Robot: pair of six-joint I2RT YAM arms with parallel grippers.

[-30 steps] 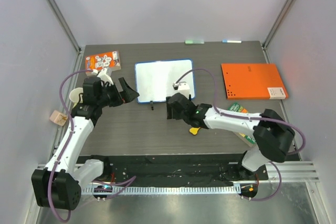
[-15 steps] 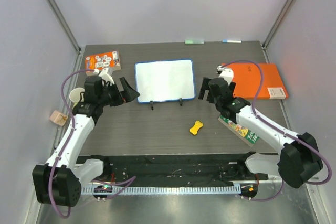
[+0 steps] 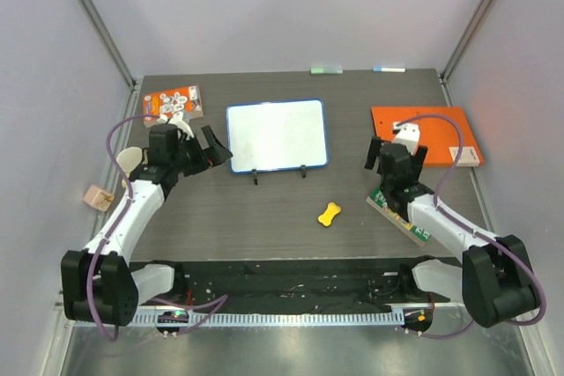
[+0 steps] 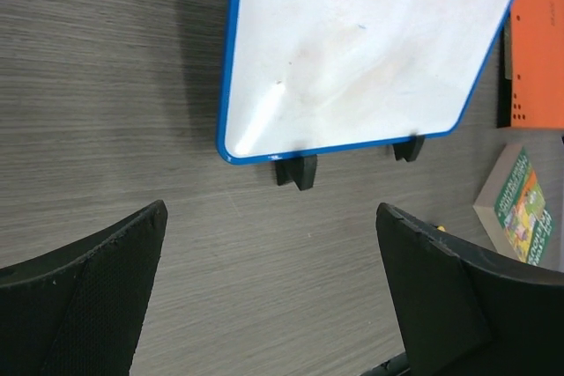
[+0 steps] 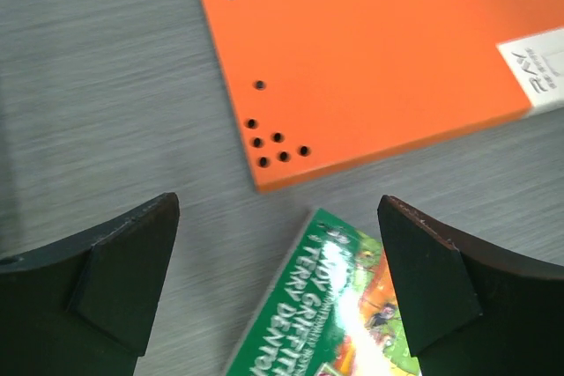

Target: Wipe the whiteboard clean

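The whiteboard (image 3: 276,134), white with a thin blue frame and two black feet, stands at the middle back of the table. In the left wrist view the whiteboard (image 4: 370,50) shows only faint smudges. My left gripper (image 3: 214,151) is open just left of the board's near left corner, and nothing lies between the left gripper's (image 4: 271,209) fingers. My right gripper (image 3: 395,152) is open far to the board's right. In its own view the right gripper (image 5: 278,200) hangs empty over the table, between the orange folder (image 5: 370,50) and a green book (image 5: 344,305).
A yellow bone-shaped sponge (image 3: 330,213) lies loose in front of the board. The orange folder (image 3: 425,136) and green book (image 3: 401,216) lie at the right. An orange box (image 3: 173,102), a white disc (image 3: 129,158) and a small block (image 3: 97,197) are at the left.
My right arm has swung from in front of the whiteboard out to the right and its gripper has opened, leaving the yellow sponge on the table. The left arm has barely moved.
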